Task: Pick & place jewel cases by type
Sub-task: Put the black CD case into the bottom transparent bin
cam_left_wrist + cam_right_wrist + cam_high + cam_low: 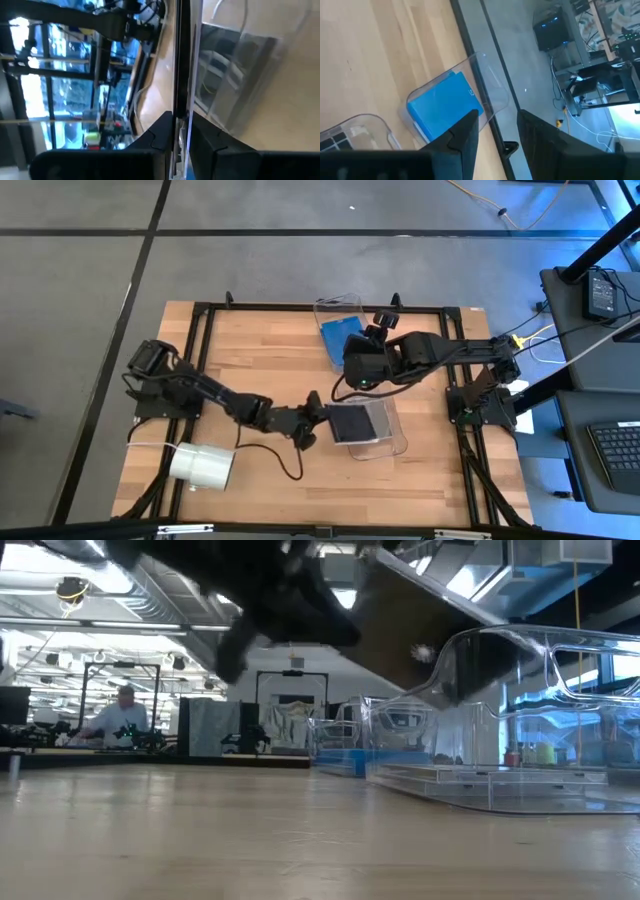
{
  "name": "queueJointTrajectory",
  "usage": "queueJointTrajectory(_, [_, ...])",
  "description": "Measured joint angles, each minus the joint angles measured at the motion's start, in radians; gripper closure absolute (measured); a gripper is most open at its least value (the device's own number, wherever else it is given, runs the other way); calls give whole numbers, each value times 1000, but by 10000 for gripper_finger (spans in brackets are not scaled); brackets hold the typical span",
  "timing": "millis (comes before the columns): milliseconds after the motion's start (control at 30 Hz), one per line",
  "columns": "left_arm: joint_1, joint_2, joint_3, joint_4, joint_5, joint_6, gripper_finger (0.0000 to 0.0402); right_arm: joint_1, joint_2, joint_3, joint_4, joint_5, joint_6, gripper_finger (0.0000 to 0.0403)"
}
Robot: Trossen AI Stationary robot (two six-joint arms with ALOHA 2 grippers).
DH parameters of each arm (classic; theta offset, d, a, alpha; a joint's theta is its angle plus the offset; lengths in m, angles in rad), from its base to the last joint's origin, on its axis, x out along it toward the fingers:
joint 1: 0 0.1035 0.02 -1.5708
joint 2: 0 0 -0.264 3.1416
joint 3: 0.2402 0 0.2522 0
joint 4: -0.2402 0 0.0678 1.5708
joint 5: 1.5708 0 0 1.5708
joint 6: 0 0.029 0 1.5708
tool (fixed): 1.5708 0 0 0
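Observation:
My left gripper (318, 420) is shut on a dark jewel case (352, 420), held above the near clear bin (392, 442); the low view shows the case (400, 630) tilted over that bin (500, 780). In the left wrist view the case (181, 70) shows edge-on between my fingers. My right gripper (495, 135) hovers open, with nothing between its fingers, high above the far clear bin (490, 85), which holds blue jewel cases (442, 110). From above, those blue cases (339, 335) lie near the table's far edge. My left gripper pinches the dark jewel case between its two fingers at the edge (180, 117) facing the table's left side. The fingers come from the left, slanting a little downward. The case is lifted clear, tilted above the near bin.
A white cylindrical roll (203, 465) lies at the near left of the wooden table (260, 350). A black frame (300, 307) runs along the table's edges. A person works at a bench far behind (115, 720).

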Motion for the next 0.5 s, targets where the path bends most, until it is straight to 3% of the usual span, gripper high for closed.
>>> queueJointTrajectory(200, [61,85,1,138,151,67,362,-3,0,0,-2,0,-13,264])
queueJointTrajectory(500, [120,175,1,198,179,84,348,-16,0,0,-3,3,-22,264])
